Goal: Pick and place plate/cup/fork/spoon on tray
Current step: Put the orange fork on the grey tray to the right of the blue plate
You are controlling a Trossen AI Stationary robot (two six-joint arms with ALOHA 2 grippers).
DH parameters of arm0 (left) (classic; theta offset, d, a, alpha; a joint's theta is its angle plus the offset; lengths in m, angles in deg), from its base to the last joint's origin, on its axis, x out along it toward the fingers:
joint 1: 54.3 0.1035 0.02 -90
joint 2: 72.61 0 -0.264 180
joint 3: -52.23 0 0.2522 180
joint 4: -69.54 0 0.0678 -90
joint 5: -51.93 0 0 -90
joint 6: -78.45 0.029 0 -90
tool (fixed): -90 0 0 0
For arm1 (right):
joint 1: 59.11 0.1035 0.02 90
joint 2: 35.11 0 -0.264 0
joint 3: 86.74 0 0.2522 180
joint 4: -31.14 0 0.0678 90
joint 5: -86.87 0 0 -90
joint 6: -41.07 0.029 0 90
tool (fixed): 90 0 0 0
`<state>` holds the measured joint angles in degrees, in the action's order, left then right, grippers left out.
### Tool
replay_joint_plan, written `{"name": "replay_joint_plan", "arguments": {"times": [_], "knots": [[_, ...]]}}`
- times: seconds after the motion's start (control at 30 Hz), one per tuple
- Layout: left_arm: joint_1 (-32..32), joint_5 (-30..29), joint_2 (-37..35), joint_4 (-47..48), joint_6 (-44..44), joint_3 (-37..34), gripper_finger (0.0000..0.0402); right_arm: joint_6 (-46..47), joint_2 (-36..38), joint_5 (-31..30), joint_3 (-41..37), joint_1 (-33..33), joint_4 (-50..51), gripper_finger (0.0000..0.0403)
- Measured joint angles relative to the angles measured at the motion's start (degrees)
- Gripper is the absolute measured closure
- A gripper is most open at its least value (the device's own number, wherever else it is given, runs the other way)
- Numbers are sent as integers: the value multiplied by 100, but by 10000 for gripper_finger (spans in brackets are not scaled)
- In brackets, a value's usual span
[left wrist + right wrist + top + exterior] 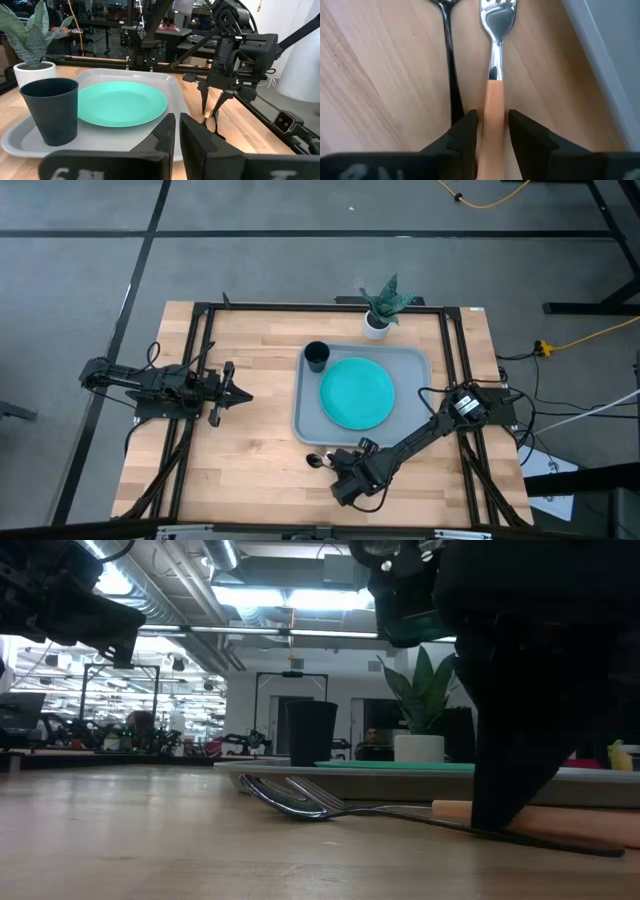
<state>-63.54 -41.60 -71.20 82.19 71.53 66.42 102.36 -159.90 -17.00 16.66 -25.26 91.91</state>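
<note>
The right end effector (492, 127) is lowered to the surface (250, 380) at its near edge, its fingers apart and straddling the orange-tan handle of the fork (495, 75), which lies flat. The spoon (449, 60) lies just beside the fork, parallel to it (its thin handle runs along one finger). Just beyond, the tray (415, 365) carries the plate (357, 393) and the cup (316, 357). A potted plant (380, 308) stands behind the tray. The left end effector (232, 391), fingers nearly together, is held clear at the left.
</note>
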Motion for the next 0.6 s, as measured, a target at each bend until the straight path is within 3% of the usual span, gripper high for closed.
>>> {"name": "replay_joint_plan", "arguments": {"times": [0.27,0.47,0.6], "knots": [[0,0,1,1,0,1,382,14,2,242,11,2,-9,354],[0,0,1,0,0,0,382,25,-1,334,81,7,120,354],[0,0,0,0,0,0,382,40,-60,460,605,51,985,354]]}}
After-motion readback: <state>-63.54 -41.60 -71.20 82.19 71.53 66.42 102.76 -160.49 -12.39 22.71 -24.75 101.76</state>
